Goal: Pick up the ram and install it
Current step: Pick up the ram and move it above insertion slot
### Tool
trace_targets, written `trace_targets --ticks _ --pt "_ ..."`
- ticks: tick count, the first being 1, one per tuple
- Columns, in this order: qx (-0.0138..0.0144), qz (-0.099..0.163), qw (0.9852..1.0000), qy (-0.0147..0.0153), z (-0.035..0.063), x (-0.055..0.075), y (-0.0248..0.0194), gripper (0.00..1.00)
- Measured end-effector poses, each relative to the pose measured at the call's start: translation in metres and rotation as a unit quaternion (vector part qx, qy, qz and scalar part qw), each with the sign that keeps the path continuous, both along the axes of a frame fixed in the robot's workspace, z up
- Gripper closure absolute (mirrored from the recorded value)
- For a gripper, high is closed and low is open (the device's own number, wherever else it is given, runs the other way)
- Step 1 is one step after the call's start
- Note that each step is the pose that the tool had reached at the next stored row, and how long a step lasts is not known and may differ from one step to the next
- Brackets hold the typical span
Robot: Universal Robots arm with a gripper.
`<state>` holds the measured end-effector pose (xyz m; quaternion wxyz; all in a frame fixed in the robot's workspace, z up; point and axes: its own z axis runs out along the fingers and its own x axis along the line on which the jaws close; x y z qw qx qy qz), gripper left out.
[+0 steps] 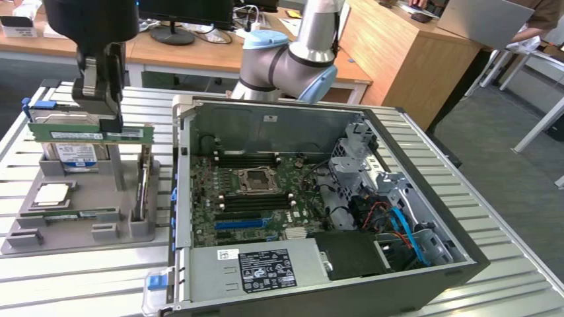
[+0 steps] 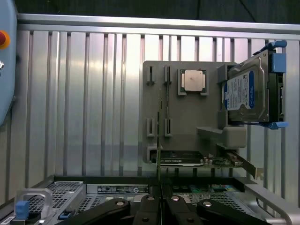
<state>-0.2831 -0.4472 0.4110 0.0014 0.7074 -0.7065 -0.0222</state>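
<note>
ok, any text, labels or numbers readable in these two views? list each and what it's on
No text can be read; every label is too small or blurred:
power supply, black label: unreadable
white sticker beside that label: unreadable
hard drive, blue-and-white label: unreadable
ram, white label: unreadable
black strip on the case edge: unreadable

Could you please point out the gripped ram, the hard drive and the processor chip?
ram [image 1: 70, 135]: exterior view, green board's middle.
hard drive [image 2: 240, 93]: wrist view, blue label.
processor chip [image 2: 192, 80]: wrist view, silver lid.
</note>
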Motion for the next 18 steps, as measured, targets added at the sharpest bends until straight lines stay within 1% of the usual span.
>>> trace_targets --ticks 18 --pt "0.0000 0.000 1.0000 0.0000 0.0000 0.039 0.0000 0.89"
